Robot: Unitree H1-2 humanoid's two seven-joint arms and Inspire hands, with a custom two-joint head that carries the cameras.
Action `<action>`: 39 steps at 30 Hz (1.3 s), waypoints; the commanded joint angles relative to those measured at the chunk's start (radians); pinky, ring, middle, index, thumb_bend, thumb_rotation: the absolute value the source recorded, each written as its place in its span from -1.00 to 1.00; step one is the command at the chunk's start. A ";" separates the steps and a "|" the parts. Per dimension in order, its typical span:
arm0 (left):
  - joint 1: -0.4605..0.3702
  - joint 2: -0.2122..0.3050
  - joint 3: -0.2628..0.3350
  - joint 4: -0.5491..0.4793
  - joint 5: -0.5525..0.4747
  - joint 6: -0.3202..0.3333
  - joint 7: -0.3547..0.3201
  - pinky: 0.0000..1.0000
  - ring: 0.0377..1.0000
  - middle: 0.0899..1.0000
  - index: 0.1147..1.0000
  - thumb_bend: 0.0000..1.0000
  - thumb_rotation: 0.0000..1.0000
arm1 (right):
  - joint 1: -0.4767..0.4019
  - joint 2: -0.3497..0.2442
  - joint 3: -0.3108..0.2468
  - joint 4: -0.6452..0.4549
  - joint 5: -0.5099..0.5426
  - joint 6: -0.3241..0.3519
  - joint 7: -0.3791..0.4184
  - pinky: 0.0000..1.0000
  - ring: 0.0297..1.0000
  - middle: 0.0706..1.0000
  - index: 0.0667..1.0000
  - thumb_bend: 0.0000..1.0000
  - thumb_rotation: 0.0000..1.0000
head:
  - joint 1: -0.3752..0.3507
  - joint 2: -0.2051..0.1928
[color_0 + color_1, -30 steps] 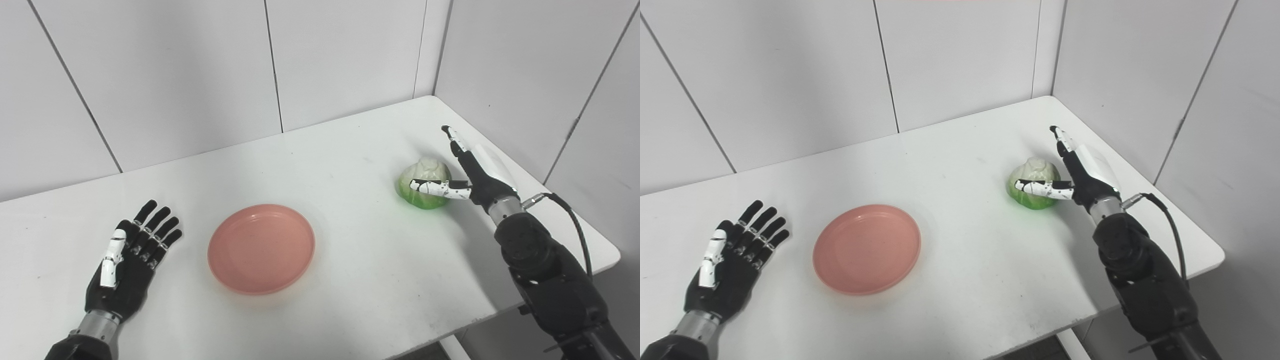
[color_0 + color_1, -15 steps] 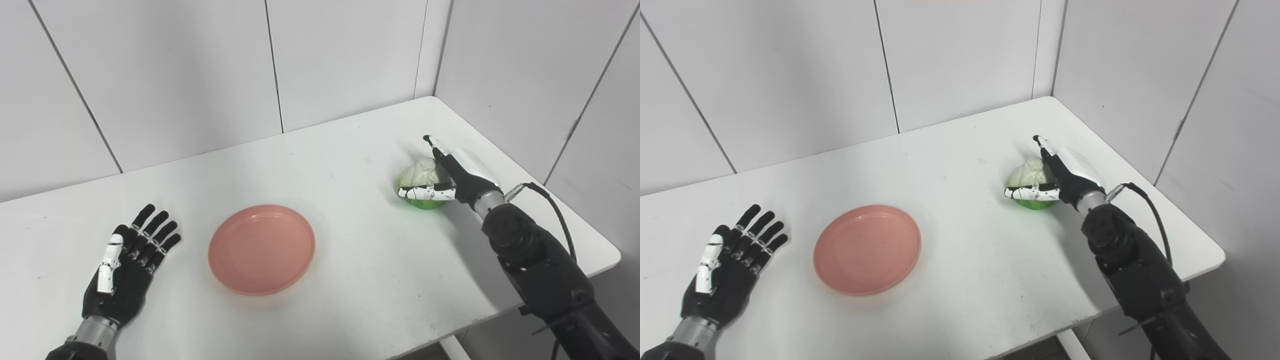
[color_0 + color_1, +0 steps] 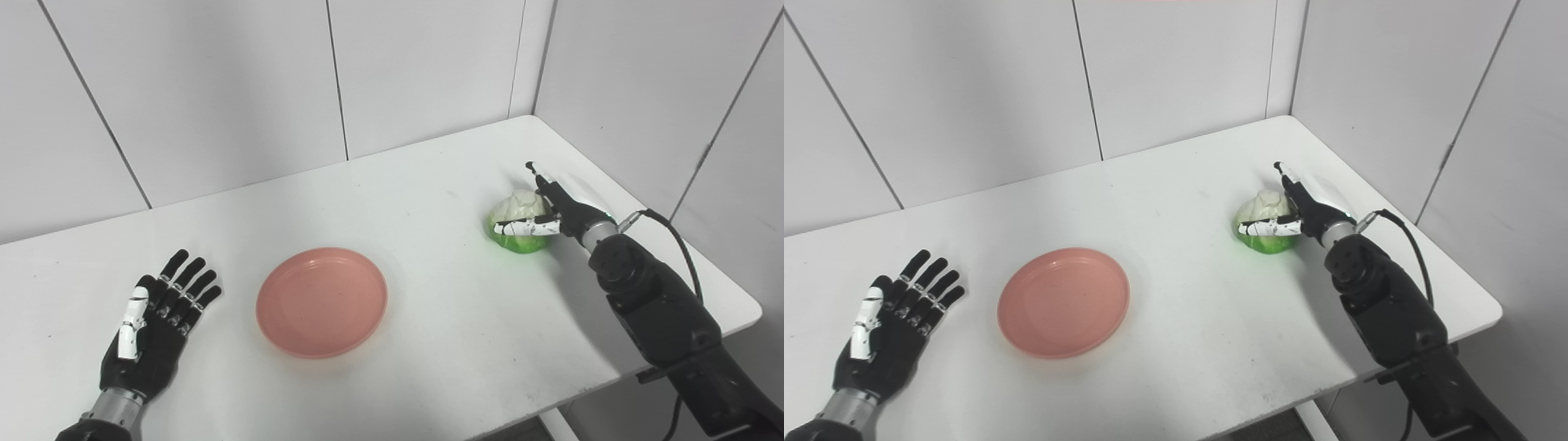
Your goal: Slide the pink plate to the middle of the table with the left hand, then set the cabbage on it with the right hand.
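Two hands were in view over a white worktop (image 3: pixel 429 184) set into a corner of pale panelled walls. The left hand (image 3: pixel 153 331) lay flat and palm up at the near left, its fingers (image 3: pixel 190 282) spread apart and holding nothing, well apart from the pink plate (image 3: pixel 322 302). That plate sat empty near the middle of the worktop, a little to the left. The cabbage (image 3: pixel 519 223), pale on top and bright green lower down, rested on the worktop at the right, well apart from the plate. The right hand (image 3: pixel 1304 208) was against the cabbage's right side: its thumb (image 3: pixel 527 228) lay across the near face of the cabbage, while its fingers (image 3: pixel 542 180) reached up past the far right side, still straight rather than curled round it. Whether the fingers touched the cabbage could not be told, and the hand had not closed on it. A black cable (image 3: pixel 674 239) looped from the right wrist along the forearm.
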 commanded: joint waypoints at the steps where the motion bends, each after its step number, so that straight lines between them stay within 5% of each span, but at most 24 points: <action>1: 0.067 0.005 -0.006 0.046 0.009 0.046 0.009 0.74 0.76 0.80 0.79 -0.10 0.70 | -0.029 -0.024 -0.012 0.004 0.010 -0.001 -0.014 0.11 0.53 0.68 1.00 1.00 0.03 | -0.001 0.003; 2: 0.067 0.006 -0.006 0.047 0.007 0.047 0.007 0.74 0.76 0.80 0.79 -0.10 0.70 | -0.029 -0.024 -0.011 0.007 0.008 -0.001 -0.016 -0.10 0.23 0.35 1.00 1.00 0.06 | -0.002 0.004; 7: 0.067 0.010 -0.005 0.051 0.007 0.050 0.007 0.74 0.76 0.79 0.79 -0.10 0.68 | -0.031 -0.028 -0.006 0.028 0.021 -0.004 -0.012 -0.43 -0.22 -0.05 1.00 1.00 0.06 | -0.004 0.004; 11: 0.068 0.008 -0.004 0.051 0.007 0.047 0.013 0.72 0.74 0.79 0.77 -0.11 0.68 | -0.030 -0.037 0.008 0.037 0.034 -0.022 0.000 0.03 0.42 0.51 1.00 1.00 0.10 | -0.004 0.004; 15: 0.070 0.009 -0.008 0.050 0.008 0.046 0.010 0.72 0.75 0.77 0.76 -0.10 0.70 | -0.031 -0.027 -0.001 0.049 0.085 -0.052 0.003 0.46 0.75 0.89 1.00 1.00 0.00 | 0.000 0.006; 21: 0.070 0.011 -0.010 0.047 0.003 0.047 0.007 0.73 0.75 0.79 0.78 -0.09 0.67 | -0.022 -0.019 -0.009 0.026 0.110 -0.092 -0.031 0.69 0.78 0.80 0.87 1.00 -0.34 | 0.002 0.006; 26: 0.073 0.012 -0.011 0.034 -0.002 0.055 0.011 0.74 0.75 0.79 0.78 -0.08 0.65 | -0.022 -0.016 -0.012 -0.015 0.133 -0.079 -0.020 0.67 0.72 0.72 0.74 1.00 -0.60 | 0.000 0.007; 39: 0.080 0.014 -0.015 0.012 0.004 0.058 0.023 0.77 0.78 0.81 0.80 -0.08 0.68 | -0.035 -0.050 0.053 -0.067 0.098 0.036 0.082 0.69 0.80 0.82 0.87 1.00 -0.41 | 0.001 0.012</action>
